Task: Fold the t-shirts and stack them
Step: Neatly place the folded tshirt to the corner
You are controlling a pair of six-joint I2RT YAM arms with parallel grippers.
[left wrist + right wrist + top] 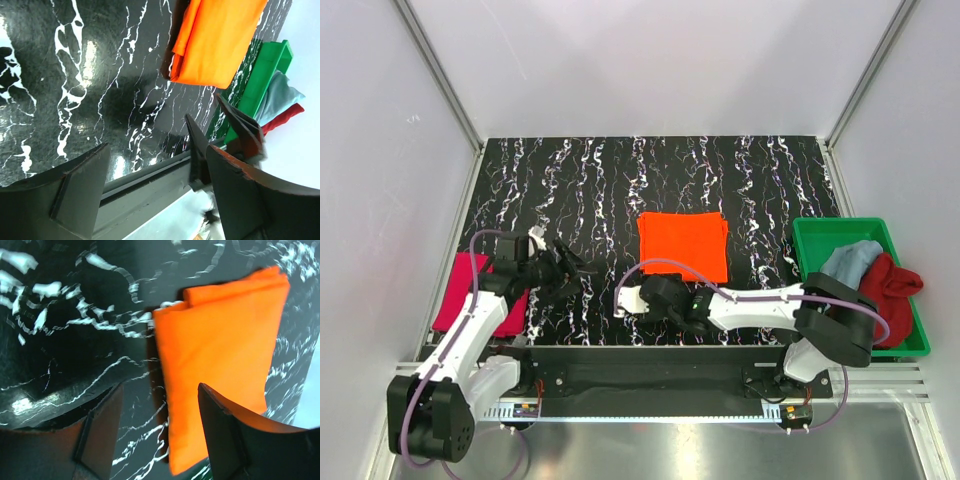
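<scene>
The bright orange t-shirt (683, 245) lies folded flat at the table's middle; it also shows in the left wrist view (215, 40) and the right wrist view (220, 345). The magenta-pink t-shirt (460, 290) lies at the left edge, partly under my left arm. The light blue t-shirt (850, 262) and the dark red t-shirt (892, 285) lie bunched in the green tray (820, 232). My left gripper (572, 268) (155, 190) is open and empty above bare table, left of the orange shirt. My right gripper (665, 292) (160, 435) is open and empty at the orange shirt's near edge.
The green tray (265, 75) stands at the right edge, with the light blue shirt (282, 97) and dark red shirt (285, 119) in it. White walls close in the table on three sides. A metal rail (660, 355) runs along the near edge.
</scene>
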